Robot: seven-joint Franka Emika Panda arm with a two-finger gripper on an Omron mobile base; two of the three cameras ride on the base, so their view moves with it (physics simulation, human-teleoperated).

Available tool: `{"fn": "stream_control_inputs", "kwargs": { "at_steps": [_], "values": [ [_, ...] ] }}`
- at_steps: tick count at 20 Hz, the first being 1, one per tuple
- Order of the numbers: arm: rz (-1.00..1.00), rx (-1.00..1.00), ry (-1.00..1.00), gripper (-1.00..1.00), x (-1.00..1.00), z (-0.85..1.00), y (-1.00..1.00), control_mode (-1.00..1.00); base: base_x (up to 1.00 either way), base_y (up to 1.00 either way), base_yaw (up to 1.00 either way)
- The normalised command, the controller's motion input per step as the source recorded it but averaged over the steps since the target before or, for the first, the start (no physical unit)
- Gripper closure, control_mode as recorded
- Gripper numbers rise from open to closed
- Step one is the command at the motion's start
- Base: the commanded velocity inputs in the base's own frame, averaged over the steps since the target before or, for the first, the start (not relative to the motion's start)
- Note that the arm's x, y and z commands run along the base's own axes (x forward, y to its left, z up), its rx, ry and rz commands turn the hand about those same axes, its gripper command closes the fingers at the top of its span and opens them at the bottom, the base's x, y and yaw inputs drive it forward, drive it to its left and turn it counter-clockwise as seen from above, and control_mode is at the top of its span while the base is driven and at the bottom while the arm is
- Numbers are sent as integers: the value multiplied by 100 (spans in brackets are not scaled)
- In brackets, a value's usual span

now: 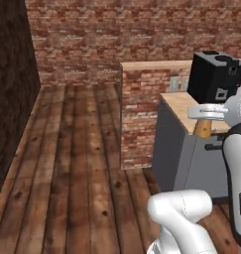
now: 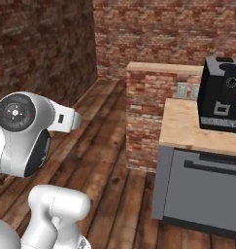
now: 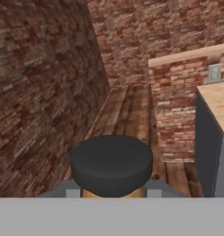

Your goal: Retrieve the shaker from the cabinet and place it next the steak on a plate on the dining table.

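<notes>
Shaker (image 3: 111,166) in claw (image 3: 111,191), plank floor (image 1: 82,163), brick walls (image 2: 153,29)

A light wood countertop (image 2: 187,127) tops a grey cabinet base (image 2: 202,194) that stands on the dark plank floor (image 1: 82,168). A black coffee machine (image 2: 220,95) sits directly on the top (toward its back, near the brick half-wall (image 2: 146,116)), and the wood around it lies bare.

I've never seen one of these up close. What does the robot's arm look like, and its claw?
Rounded glossy white arm shells with dark joints; one joint cap is a dark disc with small coloured dots. The claw is pale grey with flat fingers.
</notes>
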Motion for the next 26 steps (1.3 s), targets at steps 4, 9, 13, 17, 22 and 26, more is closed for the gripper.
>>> {"fn": "stream_control_inputs", "kwargs": {
  "at_steps": [4, 9, 13, 17, 22, 26],
  "values": [
    [0, 0, 0, 100, 0, 0, 0, 100, 100, 70, -7],
    [0, 0, 0, 100, 0, 0, 0, 100, 100, 14, 0],
    [0, 0, 0, 100, 0, 0, 0, 100, 100, 0, 0],
    [0, 0, 0, 100, 0, 0, 0, 100, 100, 47, -8],
    [0, 0, 0, 100, 0, 0, 0, 100, 100, 100, -26],
    [0, 0, 0, 100, 0, 0, 0, 100, 100, 100, -32]
  ]
}}
